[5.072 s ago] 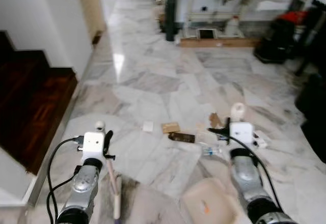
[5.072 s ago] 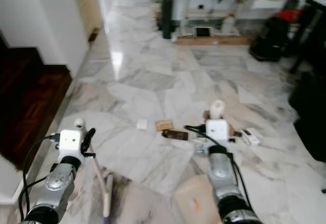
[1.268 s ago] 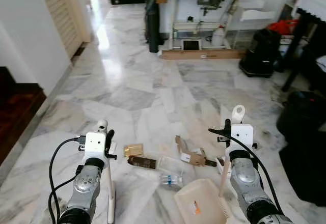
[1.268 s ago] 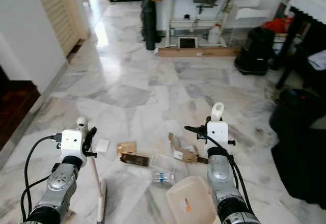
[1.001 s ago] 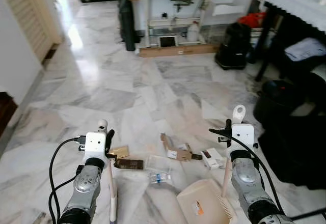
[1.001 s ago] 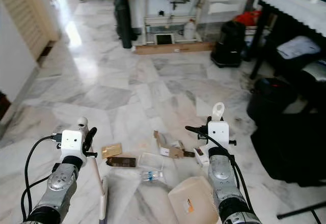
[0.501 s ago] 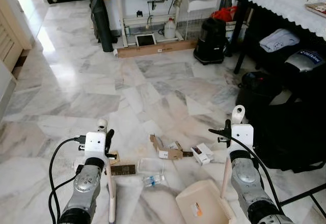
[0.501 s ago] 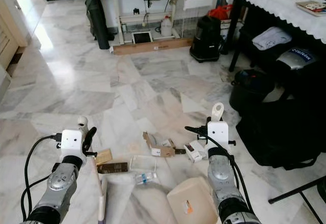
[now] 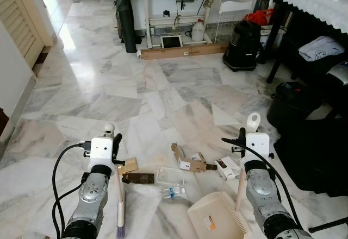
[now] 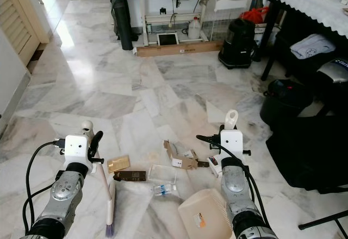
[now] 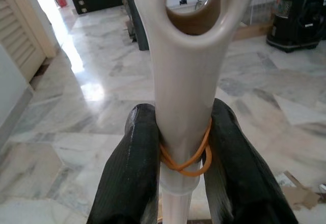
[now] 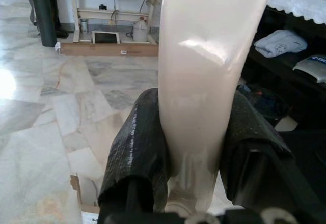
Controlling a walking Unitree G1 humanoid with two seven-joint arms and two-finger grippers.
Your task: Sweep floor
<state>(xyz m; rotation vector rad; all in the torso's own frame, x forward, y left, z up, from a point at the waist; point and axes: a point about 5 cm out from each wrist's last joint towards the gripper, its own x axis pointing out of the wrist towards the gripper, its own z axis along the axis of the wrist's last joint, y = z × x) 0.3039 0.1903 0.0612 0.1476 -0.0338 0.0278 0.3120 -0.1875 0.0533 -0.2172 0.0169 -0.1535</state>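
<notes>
The left gripper [image 11: 178, 152] is clamped on the cream plastic broom handle [image 11: 186, 81], its purple bristles [image 9: 120, 229] on the marble floor [image 9: 109, 103]; scattered litter [image 9: 182, 168] lies just ahead, between the arms; the right gripper [image 12: 196, 147] is closed around the beige dustpan's handle [image 12: 209, 81], pan [image 9: 217, 217] resting nearby. Light scraps could be flicked past the pan by a hard stroke; open floor lies ahead, black bags [image 9: 315, 141] crowd the right.

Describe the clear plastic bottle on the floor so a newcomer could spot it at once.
On the marble floor, a cluster of litter lies just ahead of the cream dustpan. The plastic bottle lies on its side at the cluster's near edge; unlike the cardboard scraps and the dark brown wrapper, it is see-through.
</notes>
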